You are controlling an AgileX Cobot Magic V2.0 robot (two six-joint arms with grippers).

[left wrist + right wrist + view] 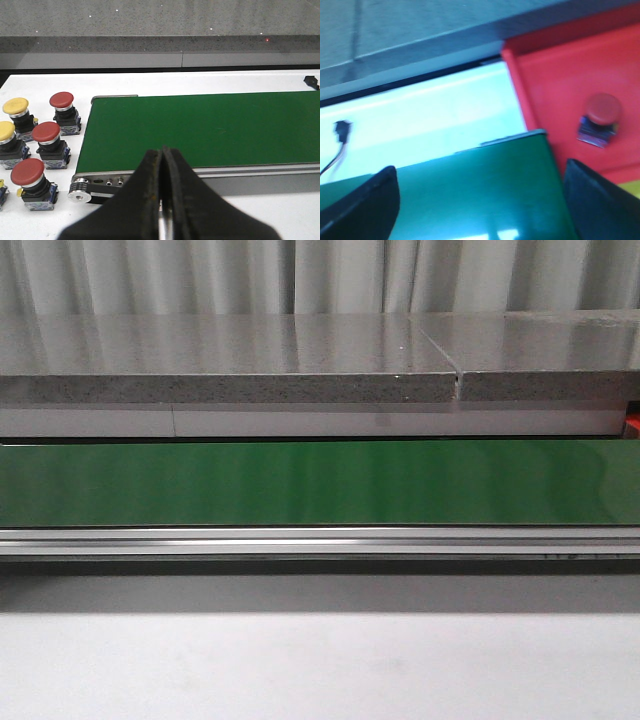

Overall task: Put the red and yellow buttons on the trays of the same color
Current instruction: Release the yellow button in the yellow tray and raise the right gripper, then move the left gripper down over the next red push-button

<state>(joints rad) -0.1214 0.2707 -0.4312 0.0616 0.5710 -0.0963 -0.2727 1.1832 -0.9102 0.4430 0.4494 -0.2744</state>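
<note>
While left pincer point(162, 200) pressed together, empty, right pincer point(480, 200) spread wide, empty.

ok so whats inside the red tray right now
One red button sits in the red tray. The open right gripper and the picture's edge hide the tray's near part, so more could be there.

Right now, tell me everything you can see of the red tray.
The red tray shows in the right wrist view and at the right edge of the front view, both times only in part. It looks like smooth, glossy red plastic with a raised rim around a flat floor. It sits past the end of the green belt; whether they touch is unclear. One red button lies tilted inside on its floor, cap up. A sliver of yellow shows beside its near edge. The wrist picture is blurred, so finer detail is lost.
</note>
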